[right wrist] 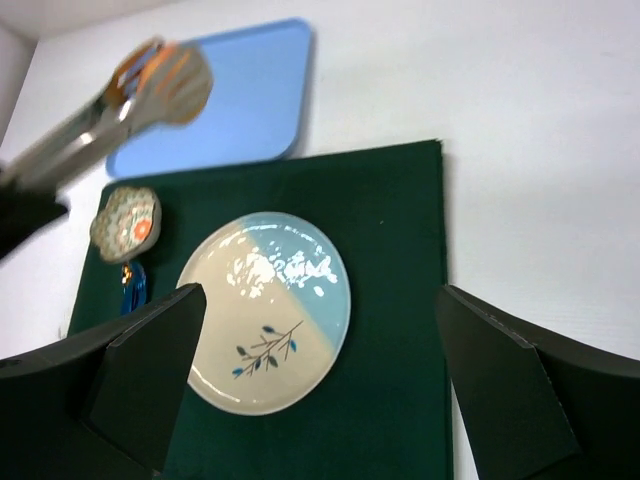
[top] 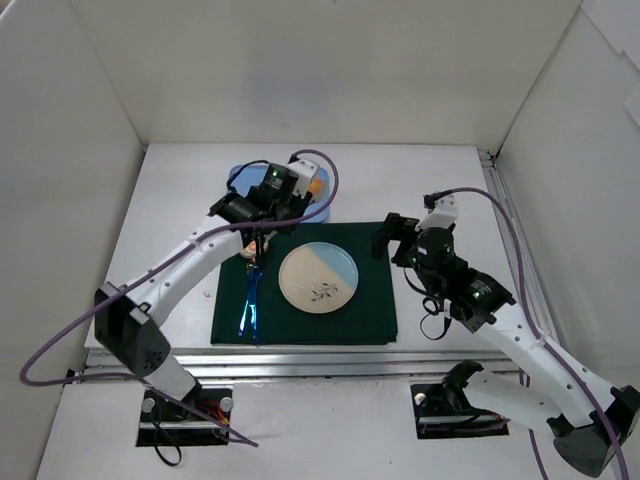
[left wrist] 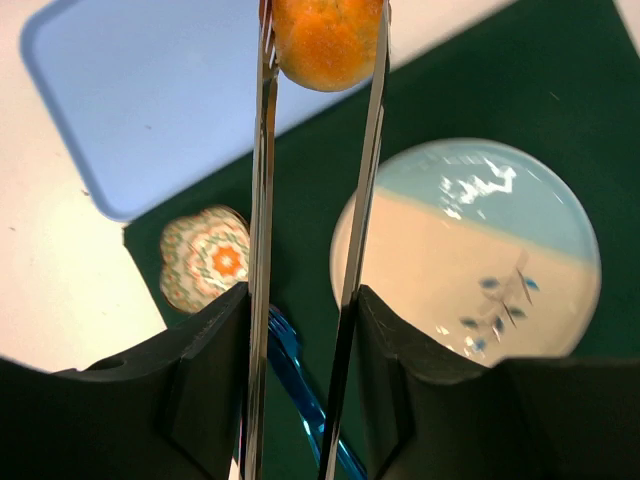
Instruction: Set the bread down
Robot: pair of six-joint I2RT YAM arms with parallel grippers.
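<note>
The left gripper [left wrist: 300,335] is clamped narrow on long silver metal tongs [left wrist: 262,230], and the tong tips pinch the small round golden-brown bun [left wrist: 328,40]. The bun hangs in the air over the pale blue rectangular tray [left wrist: 150,90], close to where the tray meets the far-left part of the dark green cloth mat [left wrist: 480,90]. It is straight beyond the round cream-and-blue ceramic plate [left wrist: 470,250] and not yet over it. The right gripper [right wrist: 320,385] stands wide apart and holds nothing, hovering to the right of the plate.

The plate looks like the likely place for the bun, though the task does not name one. A good carry would be level and slow straight towards the near side until the bun sits above the plate's middle. It should pass clear of the small flower-shaped patterned dish [left wrist: 205,258] and the translucent blue utensil [left wrist: 290,365] to the plate's left. The squeeze should hold steady, since a round bun can roll out of smooth blades. The arm should lower first and loosen the grip only once the bun is close to the plate.

The bun's far side is cut off in the left wrist view and blurred in the right wrist view. From above, the arm hides all but an orange sliver. Its height over the tray cannot be told. From above, the utensil's far end is hidden under the left arm.
</note>
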